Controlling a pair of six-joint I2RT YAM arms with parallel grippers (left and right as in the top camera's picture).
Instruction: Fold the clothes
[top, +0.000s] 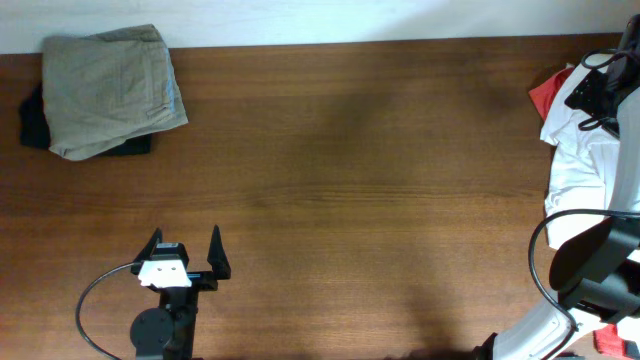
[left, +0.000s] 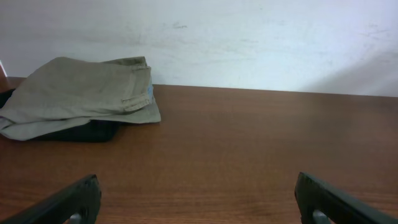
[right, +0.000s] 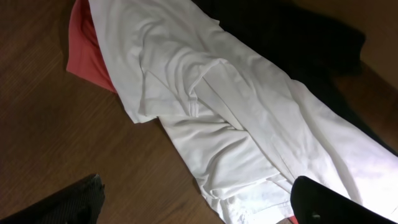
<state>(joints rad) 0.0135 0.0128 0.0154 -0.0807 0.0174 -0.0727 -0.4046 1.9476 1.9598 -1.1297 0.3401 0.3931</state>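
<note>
The khaki shorts (top: 112, 88) lie folded at the table's far left corner on top of a black garment (top: 34, 122). They also show in the left wrist view (left: 81, 96), with the black garment (left: 81, 132) beneath. My left gripper (top: 185, 255) (left: 199, 205) is open and empty near the front edge, well short of the stack. A crumpled white garment (top: 590, 150) (right: 236, 118), a red one (top: 548, 92) (right: 87, 43) and a black one (right: 298, 37) lie piled at the right edge. My right gripper (top: 597, 95) (right: 199, 205) is open above the white garment's edge.
A white wall (left: 249, 43) runs behind the table's far edge. The brown wooden table top (top: 360, 180) stretches bare between the two piles. The right arm's cable loops at the front right (top: 545, 260).
</note>
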